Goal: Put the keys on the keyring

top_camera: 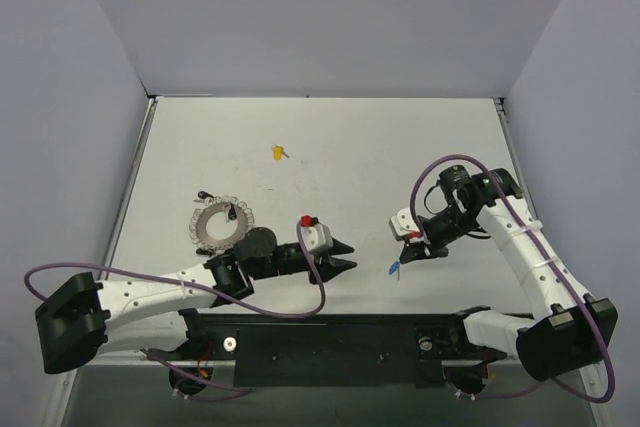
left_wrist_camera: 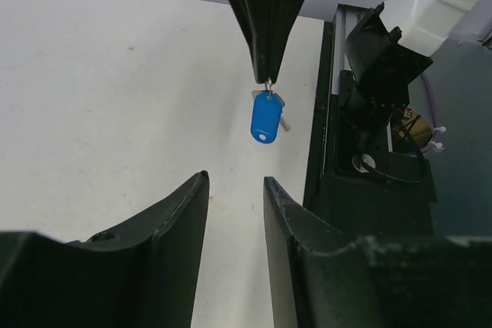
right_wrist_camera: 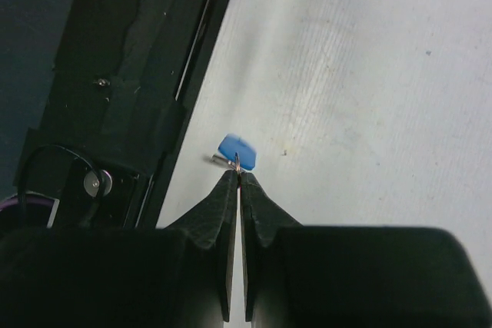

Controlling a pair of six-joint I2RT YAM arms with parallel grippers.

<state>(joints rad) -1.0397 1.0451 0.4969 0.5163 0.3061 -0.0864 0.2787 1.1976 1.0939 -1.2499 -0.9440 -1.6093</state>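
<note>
From above, the right gripper (top_camera: 404, 259) hangs over the white table (top_camera: 400, 147) near its front edge. It is clamped on the blue key (top_camera: 396, 269), a tiny plastic-headed thing with a silver blade, which dangles under its tips. The left gripper (top_camera: 347, 256) points at it from nearby, jaws apart and empty. The keyring (top_camera: 220, 223), a large silvery chain-like loop, lies flat well apart to the left, beside the left arm and held by neither claw. Unsteadied, it would likely slide when a key is pushed at it. A yellow key (top_camera: 277, 153) lies farther back. No green one shows.

In the left wrist view, the blue key (left_wrist_camera: 265, 117) hangs by a small metal loop from the right fingertips (left_wrist_camera: 269, 67), beyond the gap of the left gripper (left_wrist_camera: 234, 190). It hangs free, so a closing left claw could miss it, or knock it and twist it out of the pinch.

In the right wrist view, the right gripper (right_wrist_camera: 238, 176) is pressed together on that thin loop alone, with the blurred blue head (right_wrist_camera: 237, 148) just past the tips. The hold looks shallow. A nudge could drop the key close to the black rail at the table's edge, where it would be awkward to retrieve.
</note>
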